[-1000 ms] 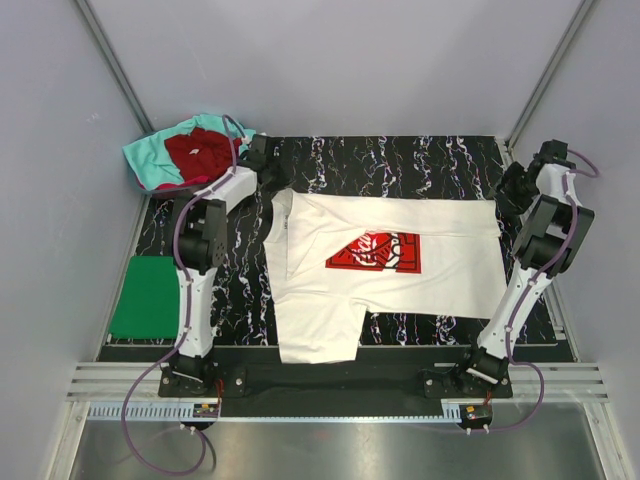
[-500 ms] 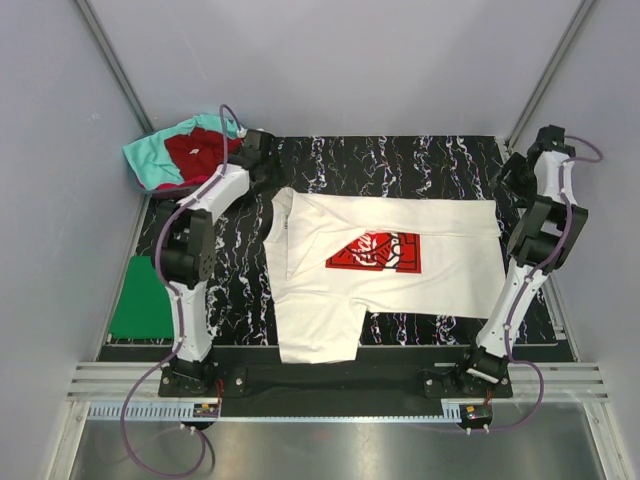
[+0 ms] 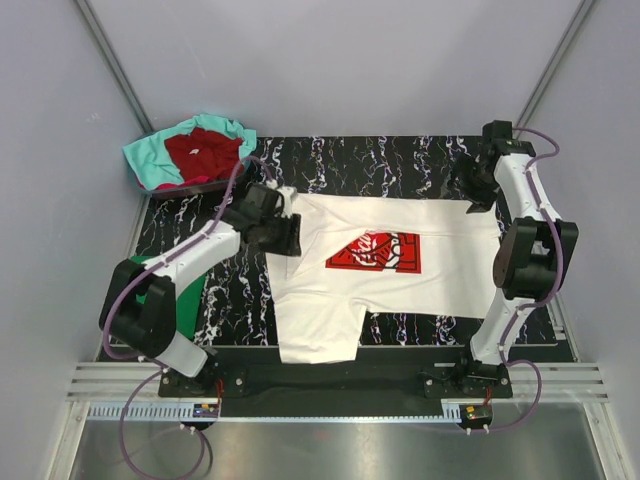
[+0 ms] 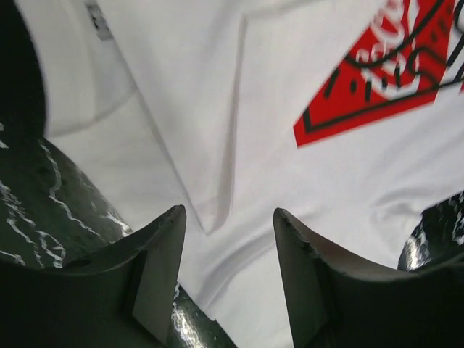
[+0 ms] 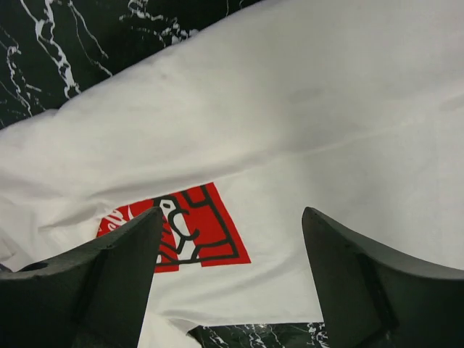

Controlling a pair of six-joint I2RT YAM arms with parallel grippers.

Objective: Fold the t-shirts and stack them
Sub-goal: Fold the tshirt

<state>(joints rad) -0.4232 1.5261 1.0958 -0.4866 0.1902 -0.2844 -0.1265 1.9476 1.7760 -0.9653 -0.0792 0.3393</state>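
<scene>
Both open and empty, the left claw and right claw have just swung in over opposite ends of the soft white red-printed t-shirt spread on the surface, likely to fold it.

Both arms reach forward, left claw and right claw spread, apparently empty.

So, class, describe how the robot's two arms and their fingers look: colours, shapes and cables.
Both the left arm and the right arm have white links with chunky black joints. A thin purple cable runs along each. The fingers are dark grey, broad, tapering to blunt tips.
</scene>
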